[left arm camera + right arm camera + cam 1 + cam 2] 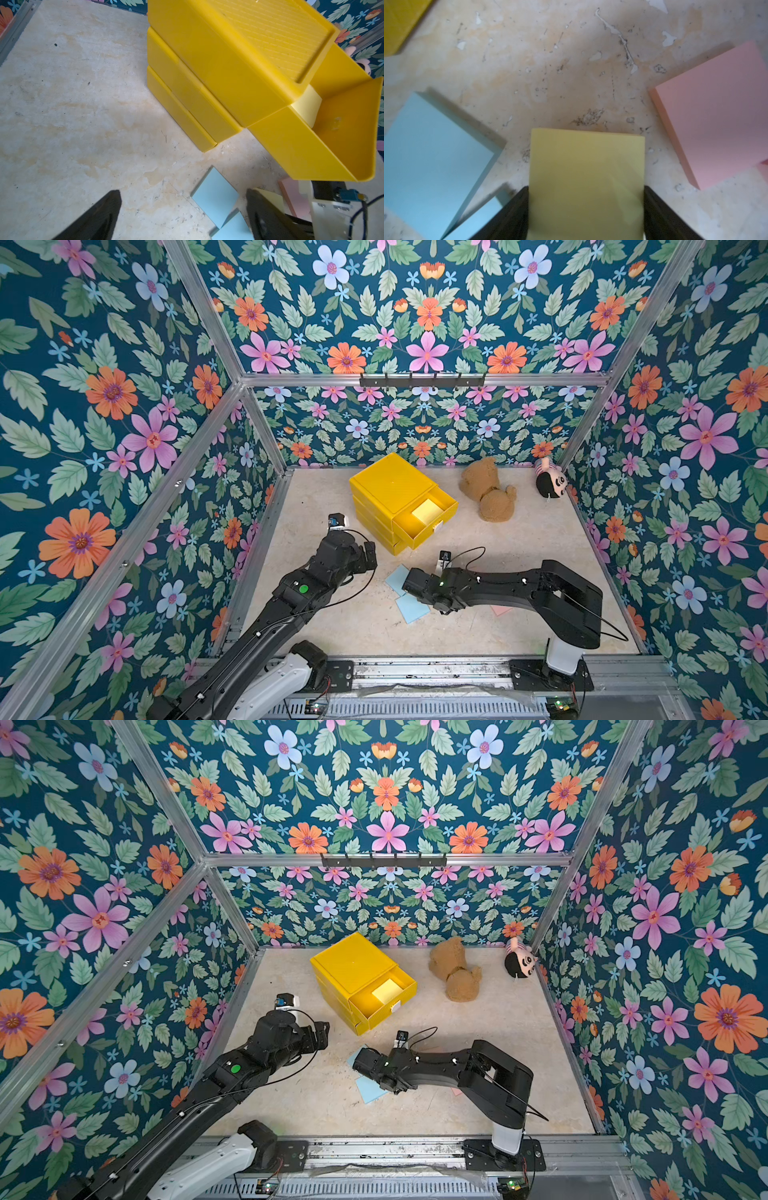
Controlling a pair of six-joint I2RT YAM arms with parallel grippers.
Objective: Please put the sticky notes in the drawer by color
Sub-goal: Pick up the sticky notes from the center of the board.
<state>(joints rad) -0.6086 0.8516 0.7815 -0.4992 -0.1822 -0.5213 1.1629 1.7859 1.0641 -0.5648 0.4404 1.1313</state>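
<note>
1. Right gripper clamped yellow note by opposite edges, at or just off table.
2. Left gripper gaped wide, empty.
3. Open top drawer, yellow note inside, lay close ahead of right gripper.

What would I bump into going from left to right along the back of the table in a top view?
yellow drawer cabinet → brown teddy bear → striped doll
</note>
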